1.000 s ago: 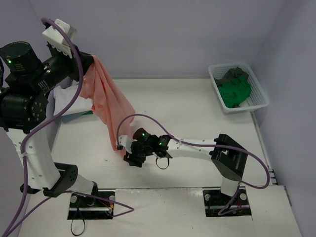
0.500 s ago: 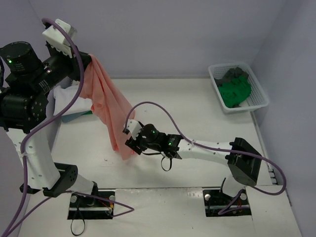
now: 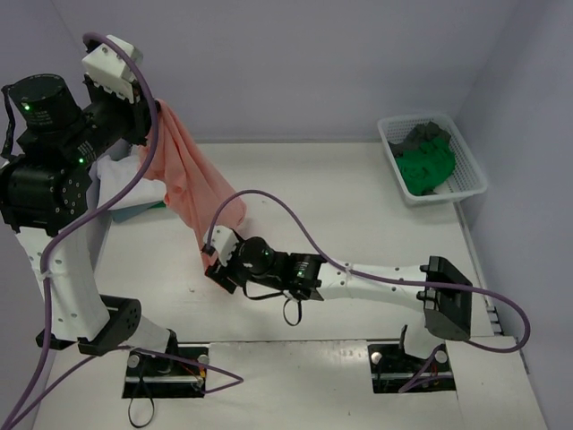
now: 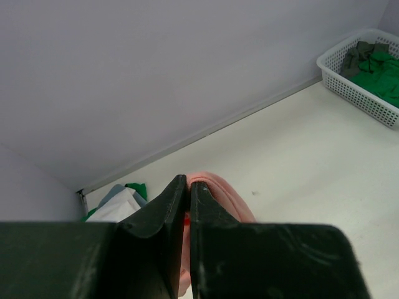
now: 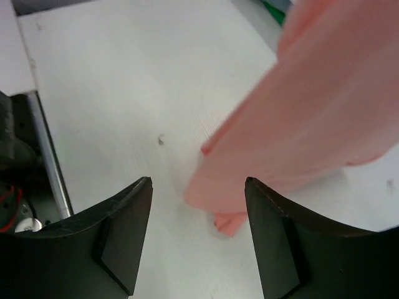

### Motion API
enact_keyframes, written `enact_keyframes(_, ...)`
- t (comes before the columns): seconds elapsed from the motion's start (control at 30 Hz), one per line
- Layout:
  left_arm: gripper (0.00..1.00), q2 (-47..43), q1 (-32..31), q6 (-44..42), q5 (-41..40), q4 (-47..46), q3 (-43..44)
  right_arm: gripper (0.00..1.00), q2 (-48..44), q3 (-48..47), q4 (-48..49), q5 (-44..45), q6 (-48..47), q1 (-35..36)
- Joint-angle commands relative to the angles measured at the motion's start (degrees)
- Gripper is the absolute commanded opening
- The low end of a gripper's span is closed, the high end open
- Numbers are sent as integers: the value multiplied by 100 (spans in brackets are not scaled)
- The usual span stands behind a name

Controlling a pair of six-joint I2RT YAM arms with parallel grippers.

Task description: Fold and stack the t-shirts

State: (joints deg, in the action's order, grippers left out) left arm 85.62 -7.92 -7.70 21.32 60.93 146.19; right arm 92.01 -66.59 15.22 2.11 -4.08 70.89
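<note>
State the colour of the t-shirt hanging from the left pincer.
Salmon pink t-shirt; clearest in the top view.

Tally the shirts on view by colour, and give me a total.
Pink shirt: 1
Green shirts: 2
Dark grey shirt: 1
White shirt: 1
Light blue shirt: 1
Total: 6
</note>
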Motion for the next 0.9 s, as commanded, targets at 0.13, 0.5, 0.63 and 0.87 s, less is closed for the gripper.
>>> enact_keyframes(0.13,1,59,-25,58,21,-371,182,57,685,-995,745,1456,-630,671)
enact_keyframes(0.5,1,-55,-25,-29,4,-345,199,49,1460,-1199,1098,3094,-631,637)
enact_keyframes(0.63,1,-37,-34,-12,56,-362,208,58,1460,-1084,1106,2900,-489,592)
enact_keyframes(0.87,1,-54,-25,6,74,-397,208,62,1847,-1313,956,2927,-261,575)
